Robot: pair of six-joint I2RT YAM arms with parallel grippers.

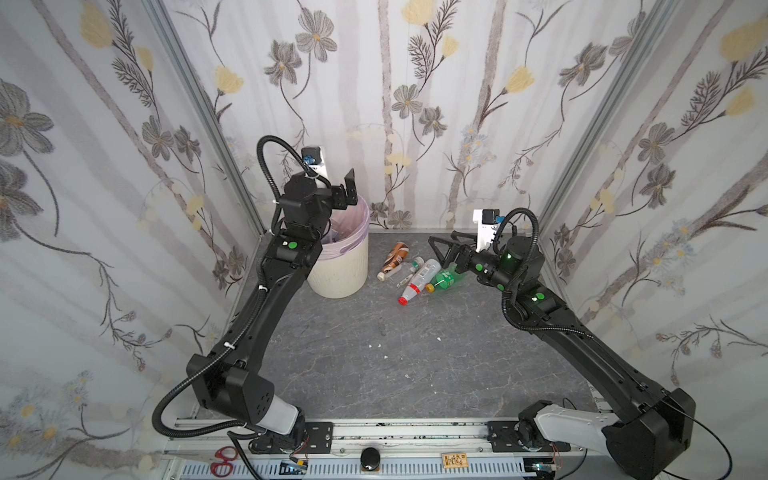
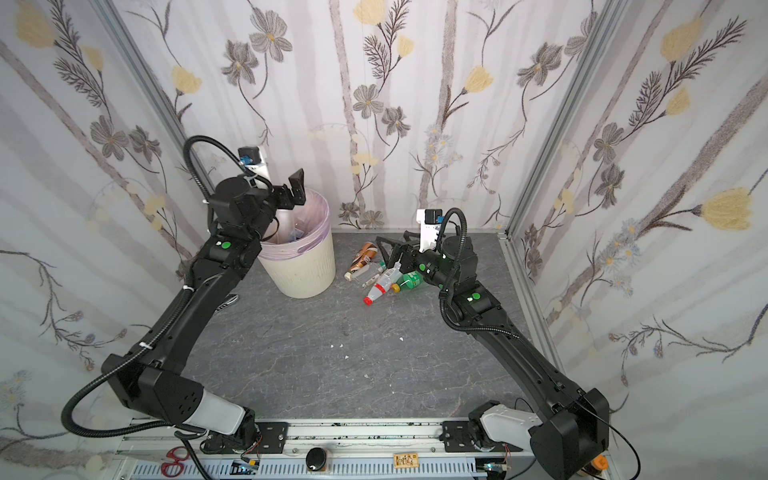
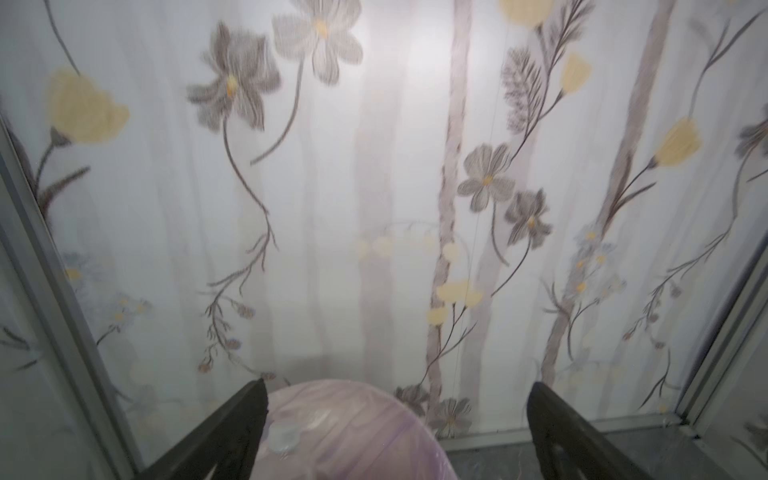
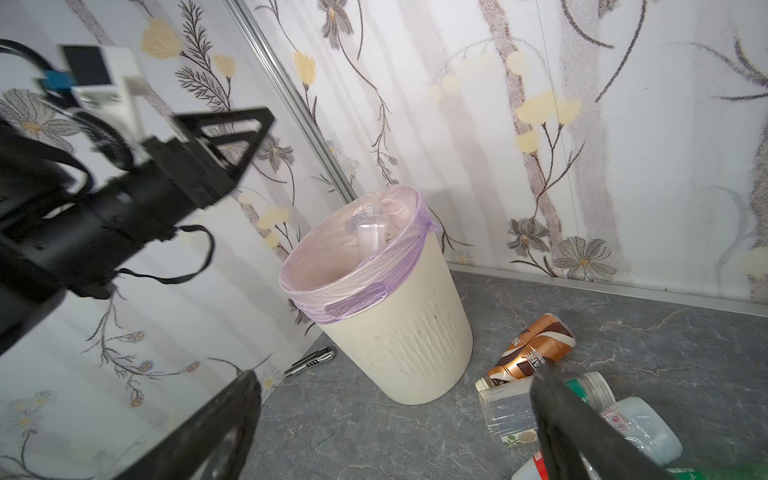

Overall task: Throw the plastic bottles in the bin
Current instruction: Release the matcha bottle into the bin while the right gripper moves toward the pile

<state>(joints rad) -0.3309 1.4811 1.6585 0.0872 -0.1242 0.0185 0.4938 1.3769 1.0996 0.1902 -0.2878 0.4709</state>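
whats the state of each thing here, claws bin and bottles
bin: upright, bag-lined
left claw: open, empty
right claw: open, empty
binned bottle: inside, neck up
brown bottle: lying flat
red-capped bottle: lying flat
green bottle: lying flat

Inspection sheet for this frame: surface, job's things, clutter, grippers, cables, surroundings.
Surface: grey marbled tabletop, few white scraps.
Job's things: bin at back left, clear bottle inside; brown bottle, red-capped bottle and green bottle lying clustered to its right.
Clutter: utility knife beside the bin; red scissors on the front rail.
Grippers: left gripper open, empty, over the bin; right gripper open, empty, by the cluster.
Cables: black conduit looped at each wrist, clear of the bottles.
Surroundings: floral wall panels, metal corner posts.
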